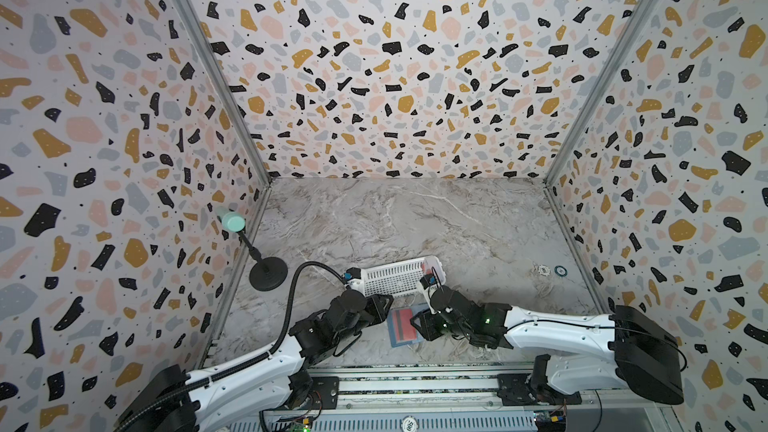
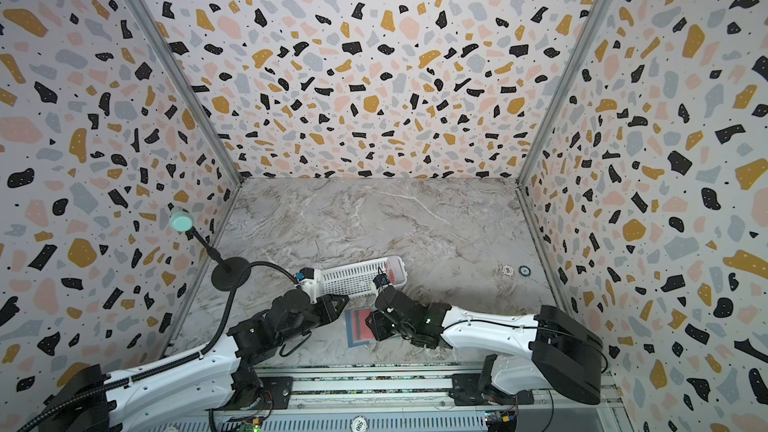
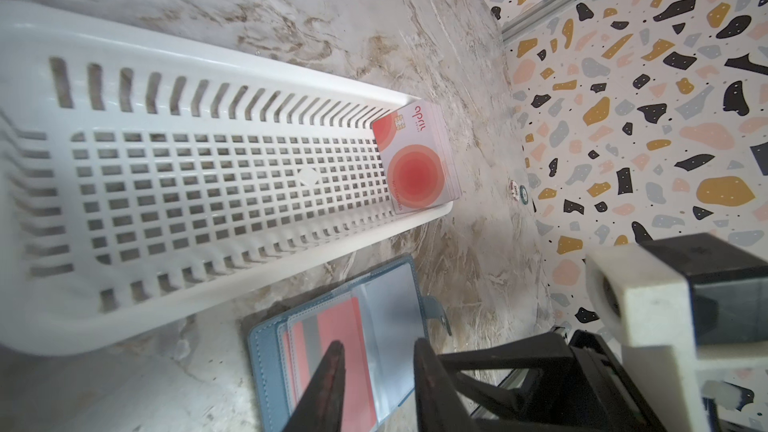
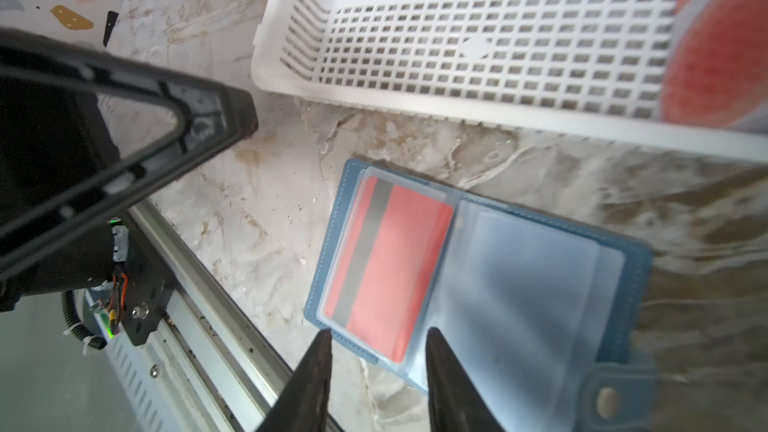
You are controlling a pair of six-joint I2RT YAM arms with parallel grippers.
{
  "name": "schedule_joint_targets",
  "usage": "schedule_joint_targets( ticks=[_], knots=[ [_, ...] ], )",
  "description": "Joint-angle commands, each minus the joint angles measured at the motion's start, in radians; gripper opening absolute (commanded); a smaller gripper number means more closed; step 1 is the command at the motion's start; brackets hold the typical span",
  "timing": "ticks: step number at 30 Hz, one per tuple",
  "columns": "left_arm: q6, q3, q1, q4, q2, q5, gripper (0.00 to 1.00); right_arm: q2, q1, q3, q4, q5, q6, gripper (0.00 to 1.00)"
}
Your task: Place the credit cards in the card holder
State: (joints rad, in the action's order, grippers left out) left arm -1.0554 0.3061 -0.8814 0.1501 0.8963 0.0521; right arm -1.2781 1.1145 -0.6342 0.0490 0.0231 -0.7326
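Observation:
The card holder (image 1: 400, 338) (image 2: 356, 339) (image 4: 519, 284) lies open on the marble table, slate-blue cover down and clear pockets up. One credit card (image 4: 390, 268) (image 3: 332, 326) sits red back up inside its left clear pocket. A stack of credit cards (image 3: 415, 160) (image 1: 432, 270) (image 4: 715, 56) leans at the right end of the white basket, the pale face with the red circle showing. My left gripper (image 3: 378, 342) (image 1: 388, 306) hovers open over the holder with nothing between its fingers. My right gripper (image 4: 378, 331) (image 1: 414, 322) is open too, at the holder's near edge and holding nothing.
The white slotted basket (image 1: 390, 278) (image 3: 208, 56) stands just behind the holder. A black stand with a teal head (image 1: 266, 272) is at the left wall. Two small round items (image 1: 560, 270) lie at the right. A metal rail (image 1: 415, 384) runs along the front edge.

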Motion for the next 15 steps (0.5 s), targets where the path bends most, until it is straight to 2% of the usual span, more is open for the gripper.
schedule_joint_targets(
  ticks=[1,7,15],
  knots=[
    [0.06,0.069,0.005,0.039,0.053,-0.03,0.32,0.051,-0.048,-0.057,0.123,0.061,0.062,0.4],
    [0.138,0.178,0.004,0.03,0.192,-0.031,0.31,0.063,-0.188,-0.119,0.21,0.063,0.147,0.45],
    [0.255,0.351,0.004,-0.004,0.419,-0.059,0.28,-0.001,-0.324,-0.193,0.201,0.012,0.237,0.51]
  ],
)
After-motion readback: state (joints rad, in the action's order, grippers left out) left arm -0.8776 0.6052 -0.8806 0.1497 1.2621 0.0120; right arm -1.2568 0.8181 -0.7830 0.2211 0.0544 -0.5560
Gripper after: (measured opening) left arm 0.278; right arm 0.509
